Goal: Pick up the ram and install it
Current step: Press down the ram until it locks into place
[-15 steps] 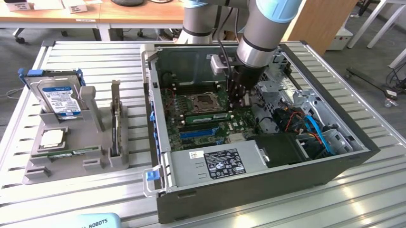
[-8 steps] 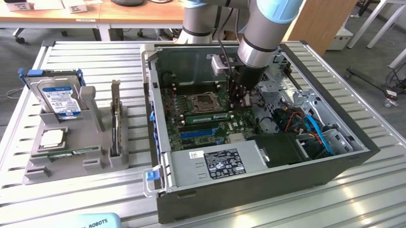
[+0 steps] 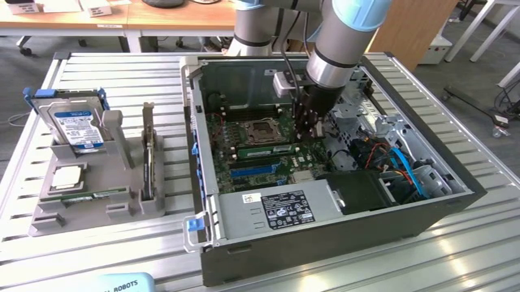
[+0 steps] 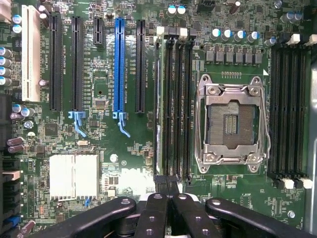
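Note:
A ram, a long thin green stick, stands in a memory slot beside the empty processor socket on the motherboard. In the wrist view the ram shows edge-on in the outermost of several parallel slots. My gripper hangs low inside the open computer case, at one end of that stick. Its black fingers are shut against each other, and the gripper sits just over the slots' end latches. I cannot tell whether the fingertips touch the stick. A second ram lies in the grey holder.
The open computer case takes up the middle of the slatted table, with cables and a drive cage towards the exterior view's right. At the exterior view's left, the grey holder carries a blue-labelled hard drive and a square silver processor.

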You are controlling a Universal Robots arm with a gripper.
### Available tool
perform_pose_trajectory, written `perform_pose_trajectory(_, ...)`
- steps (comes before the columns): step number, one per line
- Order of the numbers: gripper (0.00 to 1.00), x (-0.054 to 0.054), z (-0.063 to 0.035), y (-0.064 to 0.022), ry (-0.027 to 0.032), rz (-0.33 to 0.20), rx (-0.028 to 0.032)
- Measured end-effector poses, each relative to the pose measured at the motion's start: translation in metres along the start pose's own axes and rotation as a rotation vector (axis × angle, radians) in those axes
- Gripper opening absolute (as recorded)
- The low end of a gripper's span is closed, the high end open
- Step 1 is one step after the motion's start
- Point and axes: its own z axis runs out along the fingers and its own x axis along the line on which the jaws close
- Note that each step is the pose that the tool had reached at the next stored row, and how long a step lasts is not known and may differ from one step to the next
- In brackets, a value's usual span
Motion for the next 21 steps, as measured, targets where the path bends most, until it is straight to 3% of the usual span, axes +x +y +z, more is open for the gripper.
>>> perform_pose_trajectory(21,0.10,0.0006,0.0078,-0.0004,0.0001,0.000,0.0000)
